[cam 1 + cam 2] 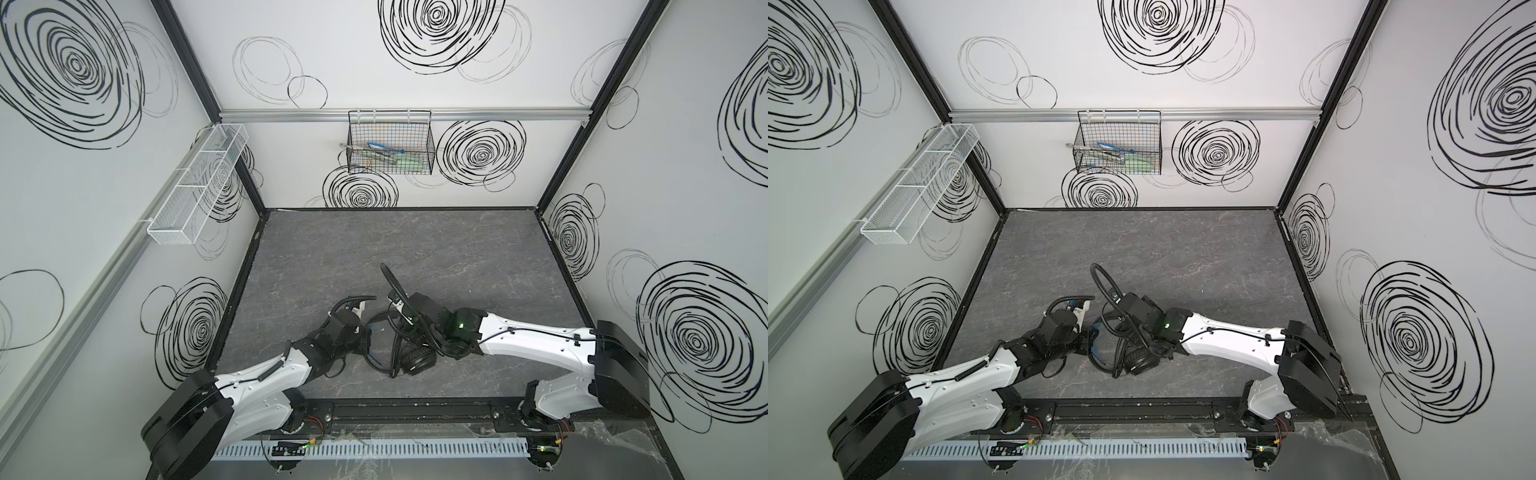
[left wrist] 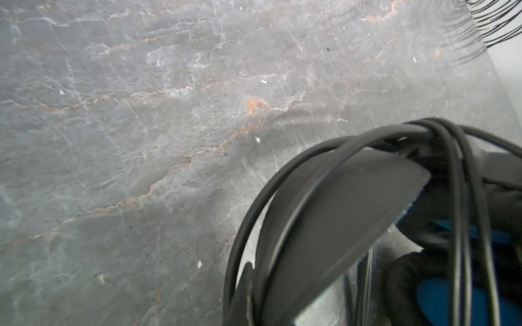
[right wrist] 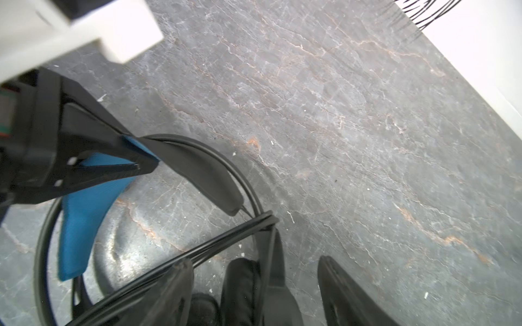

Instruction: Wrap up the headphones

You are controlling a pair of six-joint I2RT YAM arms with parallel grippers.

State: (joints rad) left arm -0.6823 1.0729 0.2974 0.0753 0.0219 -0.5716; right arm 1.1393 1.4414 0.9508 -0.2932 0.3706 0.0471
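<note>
The black headphones [image 1: 417, 360] [image 1: 1142, 361] lie near the table's front middle, between both arms. My left gripper [image 1: 368, 334] [image 2: 254, 271] is shut on the headband [image 2: 339, 211] where the blue inner strap [image 3: 82, 225] meets the black band. Thin black cable [image 3: 214, 245] runs in a few strands across the headband and earcup arm. My right gripper [image 3: 254, 261] stands open just above the headphones. A padded earcup [image 3: 243, 282] and its arm sit between the fingers. There is a clear gap to one finger [image 3: 339, 290]. The second earcup is mostly hidden under the right wrist in both top views.
The grey marbled table [image 1: 415, 249] is enclosed by white scribble-patterned walls. A black wire basket [image 1: 390, 145] holding tools hangs on the back wall. A white mesh tray [image 1: 199, 183] hangs on the left wall. A black rail [image 1: 415, 409] runs along the front edge.
</note>
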